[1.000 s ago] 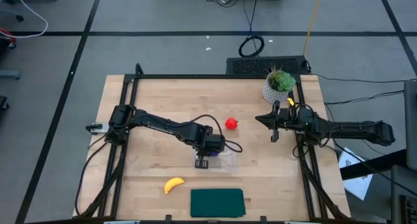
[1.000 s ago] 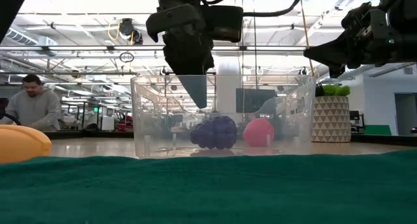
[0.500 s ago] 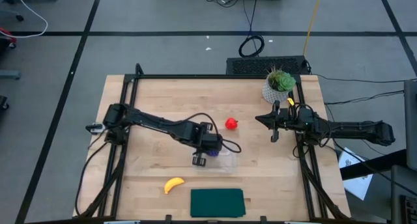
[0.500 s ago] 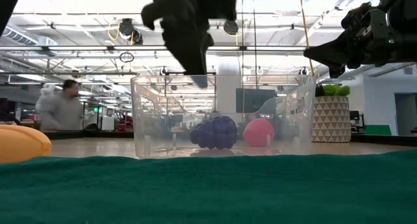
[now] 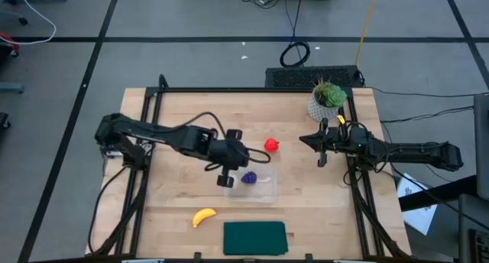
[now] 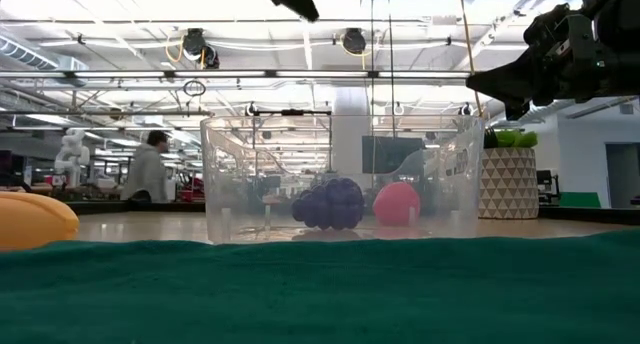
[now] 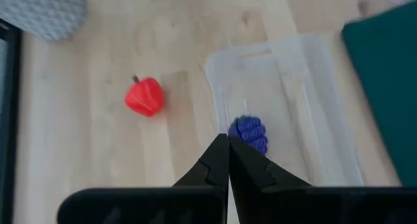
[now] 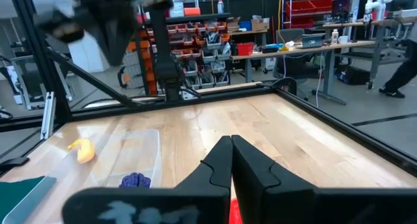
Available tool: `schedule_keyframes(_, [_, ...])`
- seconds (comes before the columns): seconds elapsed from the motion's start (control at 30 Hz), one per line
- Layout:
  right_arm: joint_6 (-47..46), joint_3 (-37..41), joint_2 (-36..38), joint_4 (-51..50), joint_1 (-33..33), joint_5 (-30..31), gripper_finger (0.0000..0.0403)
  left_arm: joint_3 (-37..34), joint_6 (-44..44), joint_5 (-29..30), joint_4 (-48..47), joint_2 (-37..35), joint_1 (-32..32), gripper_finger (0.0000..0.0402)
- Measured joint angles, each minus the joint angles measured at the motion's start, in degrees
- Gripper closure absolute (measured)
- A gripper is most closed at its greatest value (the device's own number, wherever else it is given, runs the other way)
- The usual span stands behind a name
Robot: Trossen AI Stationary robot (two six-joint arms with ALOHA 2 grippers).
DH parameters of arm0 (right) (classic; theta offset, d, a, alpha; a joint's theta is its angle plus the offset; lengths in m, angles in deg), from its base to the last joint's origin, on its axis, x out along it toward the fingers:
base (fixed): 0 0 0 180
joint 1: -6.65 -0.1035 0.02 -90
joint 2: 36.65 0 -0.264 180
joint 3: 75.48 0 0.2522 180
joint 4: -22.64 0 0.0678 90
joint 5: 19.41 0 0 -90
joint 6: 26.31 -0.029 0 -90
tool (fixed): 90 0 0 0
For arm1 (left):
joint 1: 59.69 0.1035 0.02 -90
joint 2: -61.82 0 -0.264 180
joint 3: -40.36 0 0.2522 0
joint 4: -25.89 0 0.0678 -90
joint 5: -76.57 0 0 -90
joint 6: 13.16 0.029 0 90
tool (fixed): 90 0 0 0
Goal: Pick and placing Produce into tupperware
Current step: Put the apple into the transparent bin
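The clear tupperware point(image 5: 258, 185) sits on the wooden table, and the purple grape cluster point(image 5: 249, 177) rests on its floor point(image 7: 249, 131). The red pepper point(image 5: 271, 145) lies on the table beyond the tupperware's far side point(image 7: 144, 97). The yellow banana point(image 5: 203, 216) lies on the table toward the near edge. My left gripper point(image 5: 227, 180) hangs shut above the tupperware's left end point(image 7: 228, 138), well over the grapes, touching nothing. My right gripper point(image 5: 322, 152) waits shut at the table's right, raised off it point(image 8: 231, 140).
A flat dark green rectangle point(image 5: 254, 238) lies at the near edge, just near of the tupperware. A green plant in a white pot point(image 5: 327, 99) stands at the far right corner. Black rails point(image 5: 145, 163) run along the left and right sides. People move in the room behind.
My left gripper has risen out of the tupperware, from just above the grapes to well over its rim, and has drawn back a little toward the table's left and far side. The grapes have stayed on the tupperware's floor. My right arm has kept still.
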Motion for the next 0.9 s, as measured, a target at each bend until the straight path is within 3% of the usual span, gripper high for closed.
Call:
schedule_keyframes(0.47, [0.2, 0.0, 0.0, -0.4, 0.0, 0.0, 0.0403, 0.0, 2.4, 1.9, 1.5, -9.6, -0.4, 0.0397])
schedule_keyframes(0.77, [0.4, 0.0, 0.0, -0.4, 0.0, 0.0, 0.0403, 0.0, 6.2, -1.6, 2.2, -13.0, 0.5, 0.0399])
schedule_keyframes(0.9, [0.4, 0.0, 0.0, -0.4, 0.0, 0.0, 0.0403, 0.0, 8.4, -5.8, 2.0, -14.4, 1.7, 0.0399])
